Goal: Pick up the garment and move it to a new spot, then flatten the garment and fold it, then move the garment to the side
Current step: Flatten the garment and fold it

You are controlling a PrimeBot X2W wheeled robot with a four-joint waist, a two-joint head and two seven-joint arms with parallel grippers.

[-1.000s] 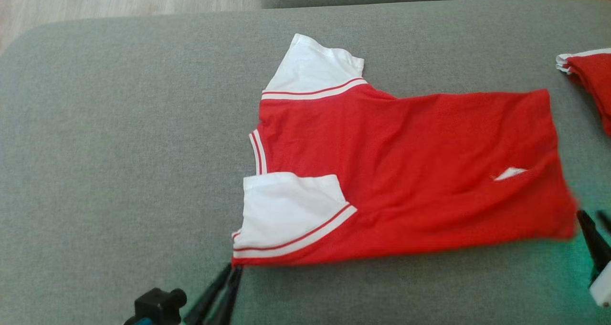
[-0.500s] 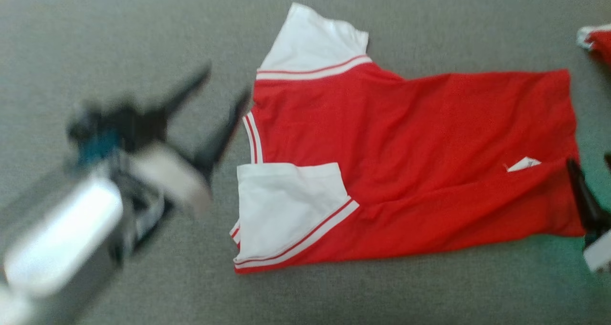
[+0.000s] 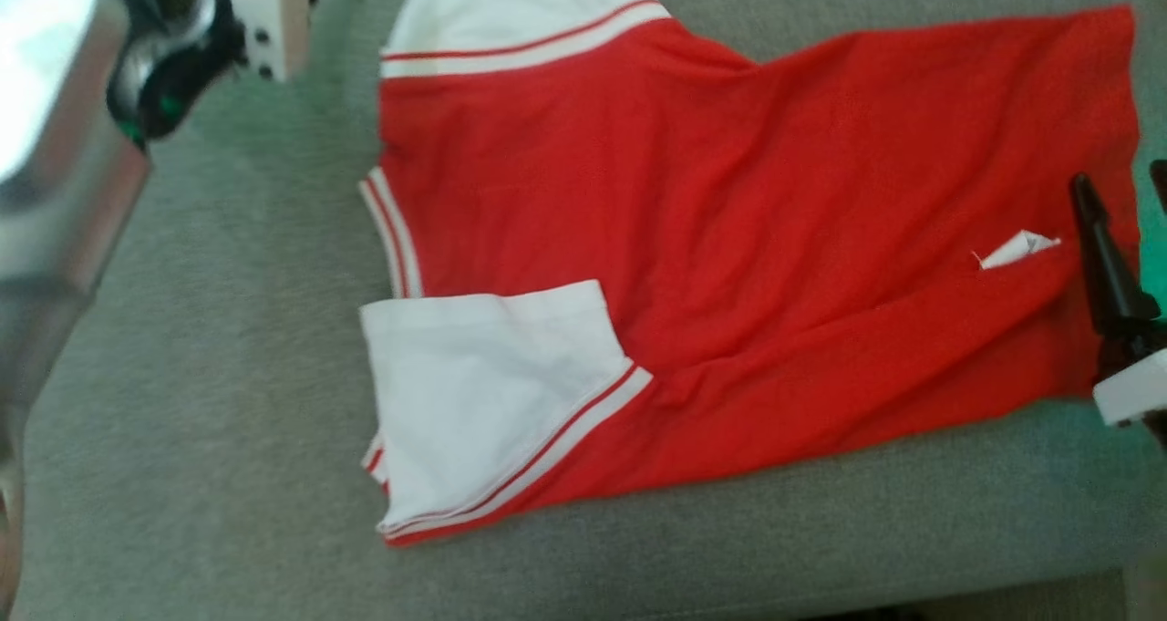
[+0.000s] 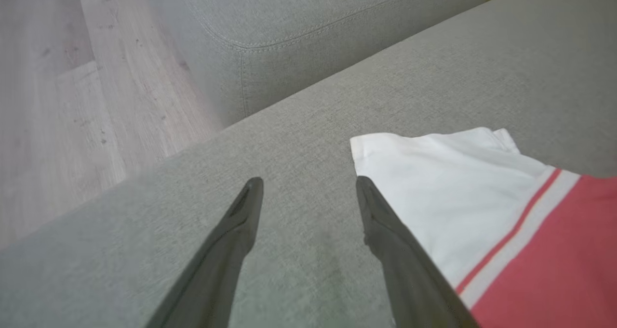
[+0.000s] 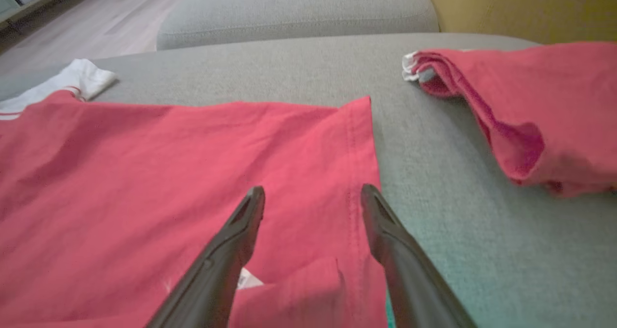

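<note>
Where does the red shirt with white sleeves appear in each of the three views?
Head view: the red shirt lies across the centre and right.
Left wrist view: the shirt is at the lower right.
Right wrist view: the shirt covers the left half.
Shared landmark: the grey sofa cushion beneath it.

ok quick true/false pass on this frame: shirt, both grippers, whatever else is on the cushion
1. The red shirt lies spread on the grey cushion. True.
2. The left gripper is shut on the shirt. False: it is open and holds nothing.
3. The right gripper is open at the shirt's hem edge. True.
4. The shirt's sleeves are blue. False: they are white, with red-striped trim.
5. A second red garment lies on the cushion, apart from the shirt. True.
</note>
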